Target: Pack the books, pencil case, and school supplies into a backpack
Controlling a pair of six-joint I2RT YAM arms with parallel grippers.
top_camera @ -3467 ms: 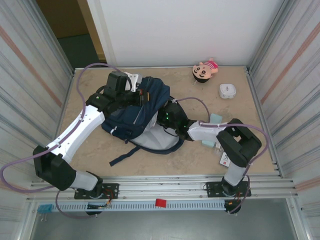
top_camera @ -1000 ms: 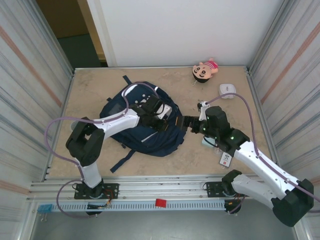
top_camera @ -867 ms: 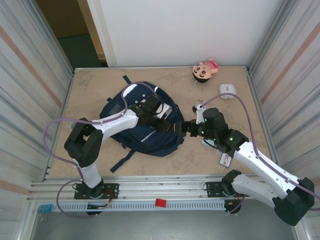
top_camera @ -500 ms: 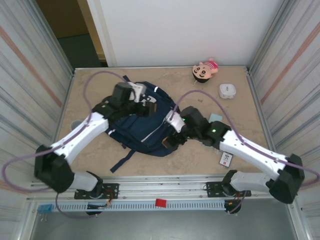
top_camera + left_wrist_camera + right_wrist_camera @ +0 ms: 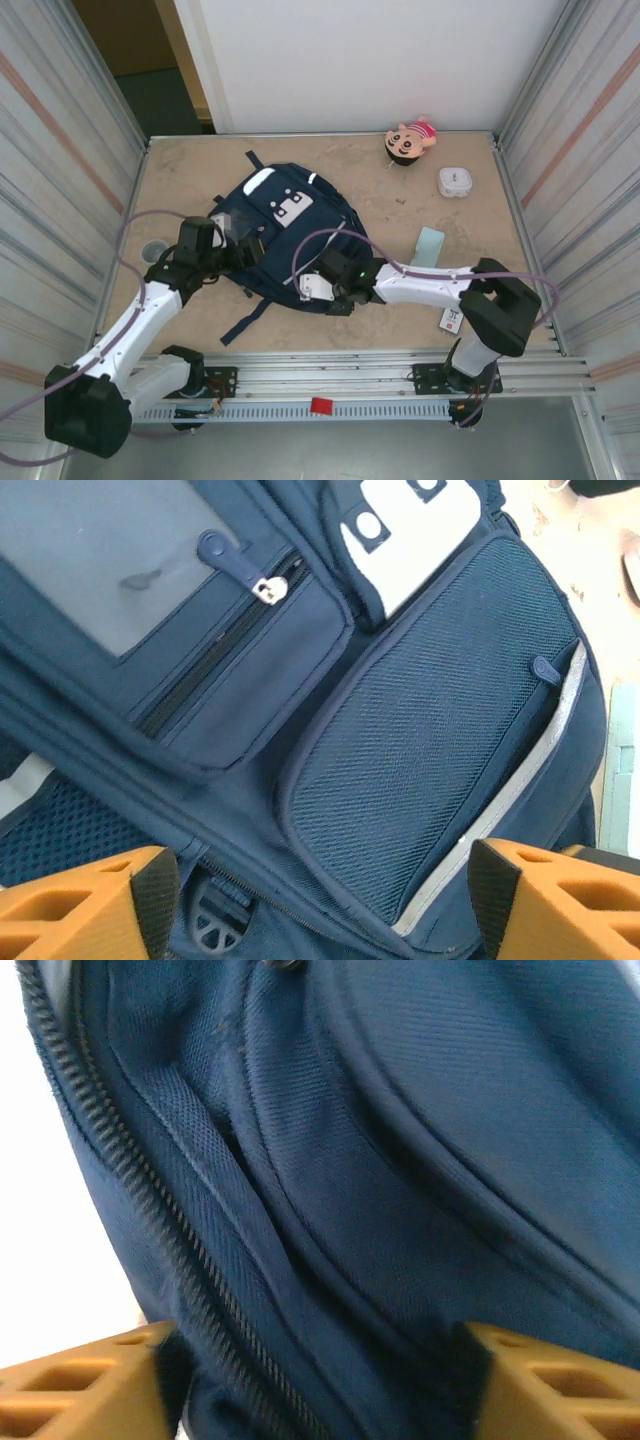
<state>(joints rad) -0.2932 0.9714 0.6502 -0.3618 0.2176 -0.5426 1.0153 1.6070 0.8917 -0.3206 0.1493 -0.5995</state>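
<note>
table: beige | lying on it: backpack; pencil case; card packet; plush doll; white box

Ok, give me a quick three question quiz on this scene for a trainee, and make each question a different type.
1. True or false: the pencil case lies on the table, outside the backpack.
2. Which thing lies nearest the table's far edge? A: the pink plush doll. B: the white box. C: the pencil case.
3. Fill in the blank: in the wrist views, the left fingers and the right fingers both stand ___, with backpack fabric showing between them.

Key: 1 true. 2 A. 3 open.
</note>
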